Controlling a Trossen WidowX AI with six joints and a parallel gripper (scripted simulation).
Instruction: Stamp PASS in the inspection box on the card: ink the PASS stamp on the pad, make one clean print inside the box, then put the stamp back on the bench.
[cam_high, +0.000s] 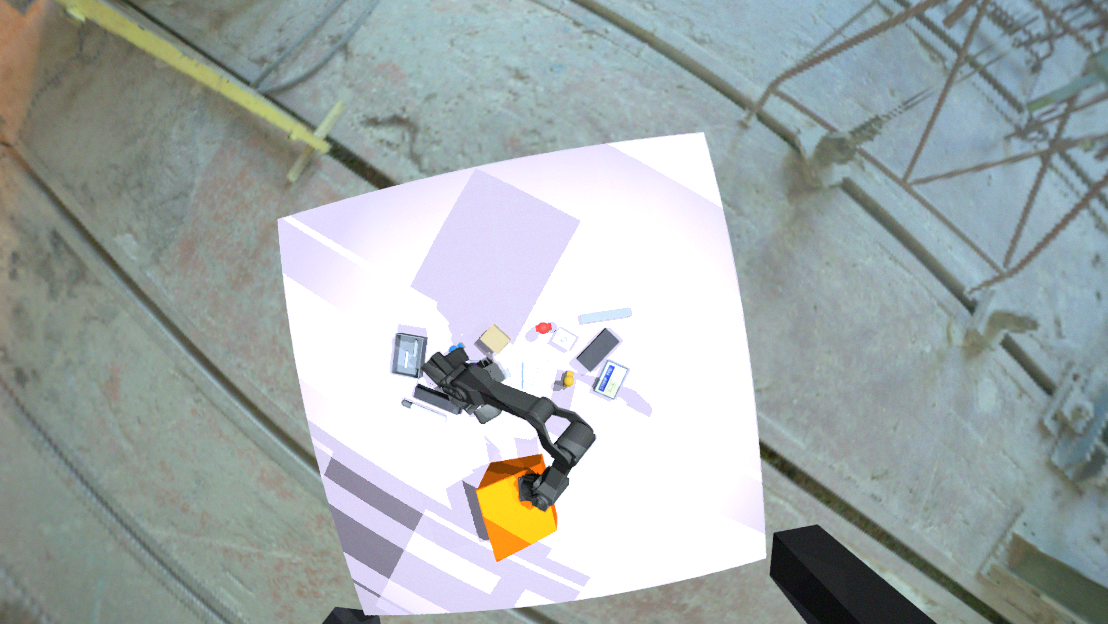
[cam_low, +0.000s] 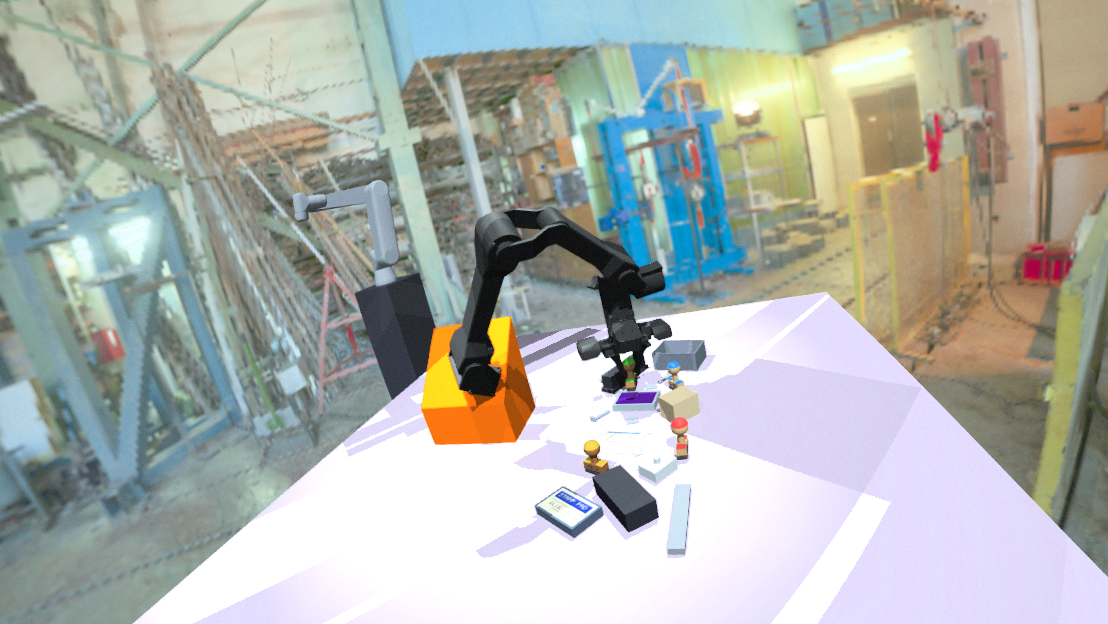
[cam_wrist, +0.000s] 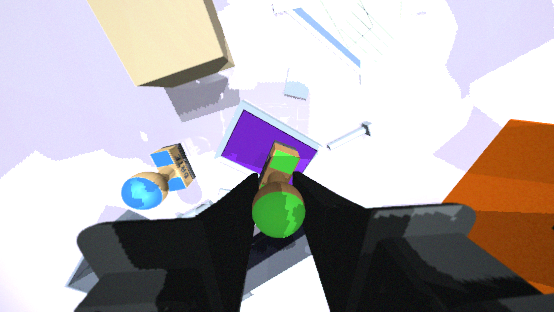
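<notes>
Currently, the inking step appears to be in hand: the end effector (cam_low: 629, 365) (cam_wrist: 275, 178) grips the green-knobbed stamp (cam_low: 630, 373) (cam_wrist: 278, 210), presumably PASS, its lettering unseen. The stamp is over the purple ink pad (cam_low: 636, 399) (cam_wrist: 250, 134); contact cannot be confirmed. Next, the move calls for a straight lift, then transfer to the card's inspection box, keeping the face level to avoid smearing.
</notes>
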